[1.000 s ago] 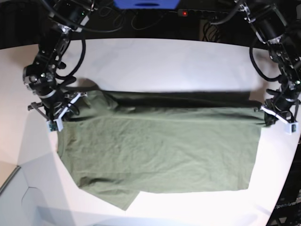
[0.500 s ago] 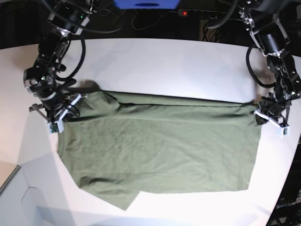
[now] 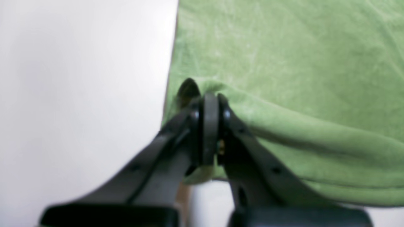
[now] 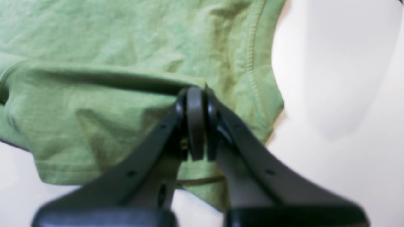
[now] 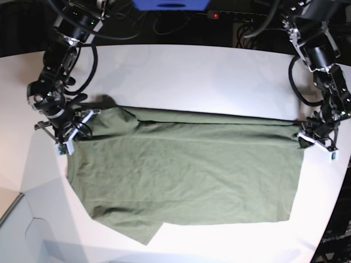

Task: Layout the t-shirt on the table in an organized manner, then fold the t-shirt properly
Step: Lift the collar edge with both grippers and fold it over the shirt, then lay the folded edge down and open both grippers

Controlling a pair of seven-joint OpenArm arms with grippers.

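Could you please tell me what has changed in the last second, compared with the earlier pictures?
The left gripper and right gripper, both still shut on the t-shirt, lowered its far edge, so the dark folded strip there narrowed. The shirt's near hem and sleeve stayed put on the table.

The base view looks down from high above the table (image 5: pixel 181 71), far enough back to take in the whole t-shirt (image 5: pixel 186 175) and both arms at its far corners. The left wrist view sits just behind the left gripper (image 3: pixel 210 104), facing along its fingers, very close to the t-shirt (image 3: pixel 284 63); its focus is soft, so fine detail is probably lost. The right wrist view rides likewise behind the right gripper (image 4: pixel 195 101), close over the t-shirt (image 4: pixel 126 47). Each wrist view shares with the base view one far corner of the t-shirt: the left gripper (image 5: pixel 311 137) at the base view's right, the right gripper (image 5: pixel 77 121) at its left.
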